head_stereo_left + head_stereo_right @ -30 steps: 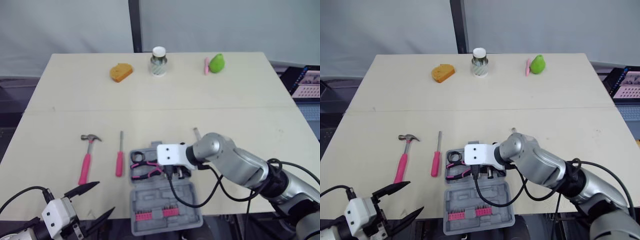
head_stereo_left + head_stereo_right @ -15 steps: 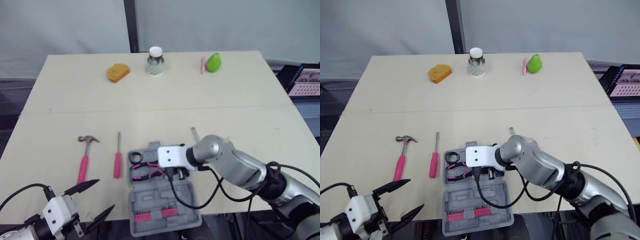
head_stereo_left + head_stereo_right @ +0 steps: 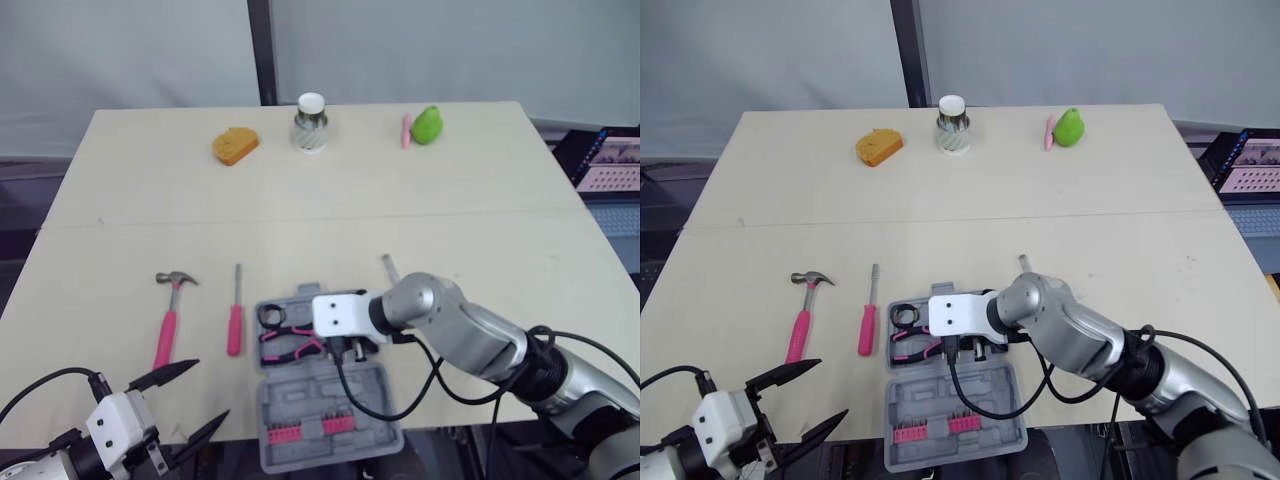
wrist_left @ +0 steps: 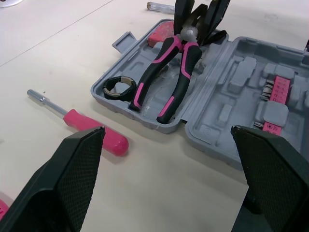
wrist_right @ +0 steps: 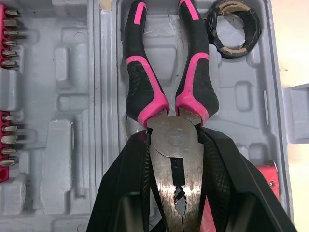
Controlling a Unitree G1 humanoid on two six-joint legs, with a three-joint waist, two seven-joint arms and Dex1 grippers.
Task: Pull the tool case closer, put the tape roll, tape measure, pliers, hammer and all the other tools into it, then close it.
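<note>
If right claw [image 5: 175, 145], clamped on pliers [image 5: 149, 99] head with tool case [image 5: 63, 96] beneath it, lifts before opening, pliers could unseat.

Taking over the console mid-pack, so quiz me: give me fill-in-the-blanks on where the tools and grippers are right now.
1. The right gripper grips the head of the ___, which lie in the case.
2. Beside their handles in the case sits the ring-shaped ___.
3. The hammer and screwdriver lie on the ___, to the case's left.
4. The left gripper is ___ and holds nothing.

Missing words: pliers; tape roll; table; open.
</note>
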